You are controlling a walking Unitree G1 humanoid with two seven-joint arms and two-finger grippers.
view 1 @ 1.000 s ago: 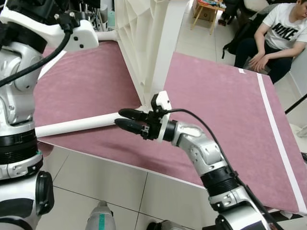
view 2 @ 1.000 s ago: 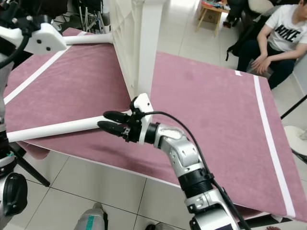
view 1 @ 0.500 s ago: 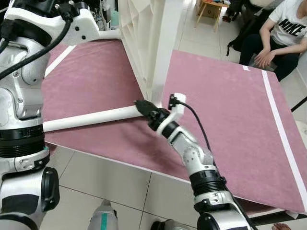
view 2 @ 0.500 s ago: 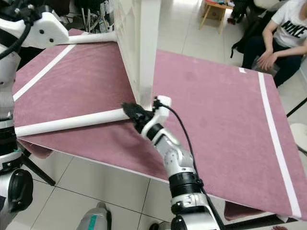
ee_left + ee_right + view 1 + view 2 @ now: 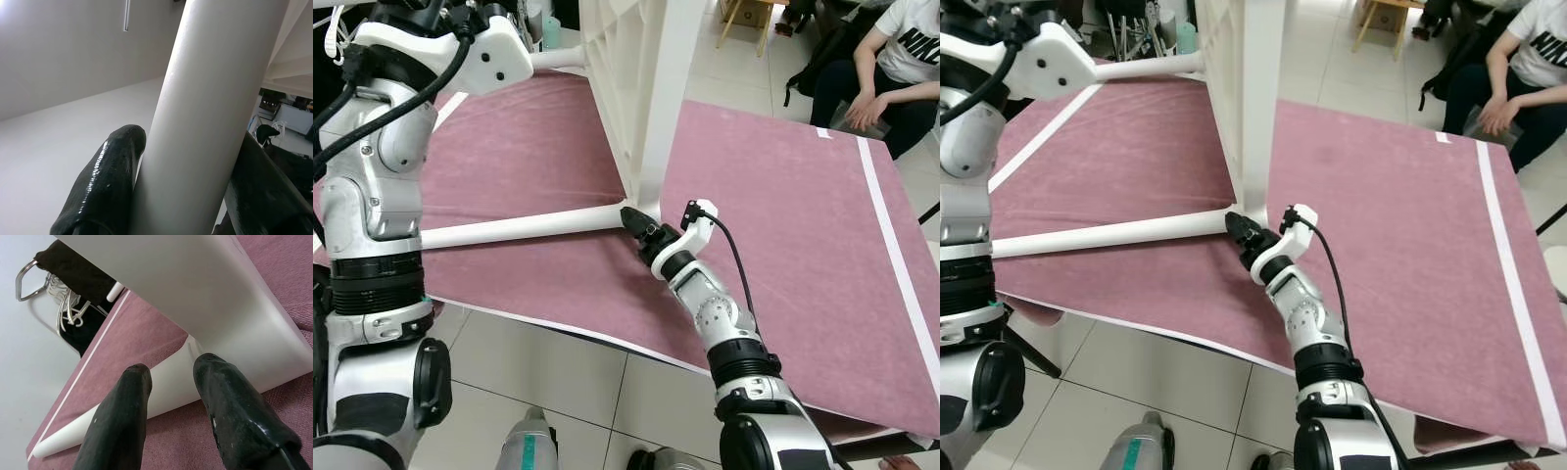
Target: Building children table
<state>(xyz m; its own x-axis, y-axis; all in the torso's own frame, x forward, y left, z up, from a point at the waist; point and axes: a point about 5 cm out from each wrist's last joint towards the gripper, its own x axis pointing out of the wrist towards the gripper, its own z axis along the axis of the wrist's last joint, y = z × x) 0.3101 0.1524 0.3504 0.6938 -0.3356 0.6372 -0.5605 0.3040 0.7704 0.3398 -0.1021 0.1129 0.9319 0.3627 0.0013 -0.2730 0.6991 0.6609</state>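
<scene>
The upright white tabletop panel is blocking the 12 o'clock side, and a white leg is barring 9 o'clock. Bare pink mat is lying open toward 3 o'clock, where a seated person is sitting beyond.

Stereo head pair looking down, wrist cameras close, perhaps overlapping

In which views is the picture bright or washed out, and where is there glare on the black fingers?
Left eye view: the upright white table top is washed out by bright light. Left wrist view: pale and hazy, a glare streak on one finger of the left pincer. Right wrist view: sharp, small highlights on a finger of the right pincer.
</scene>
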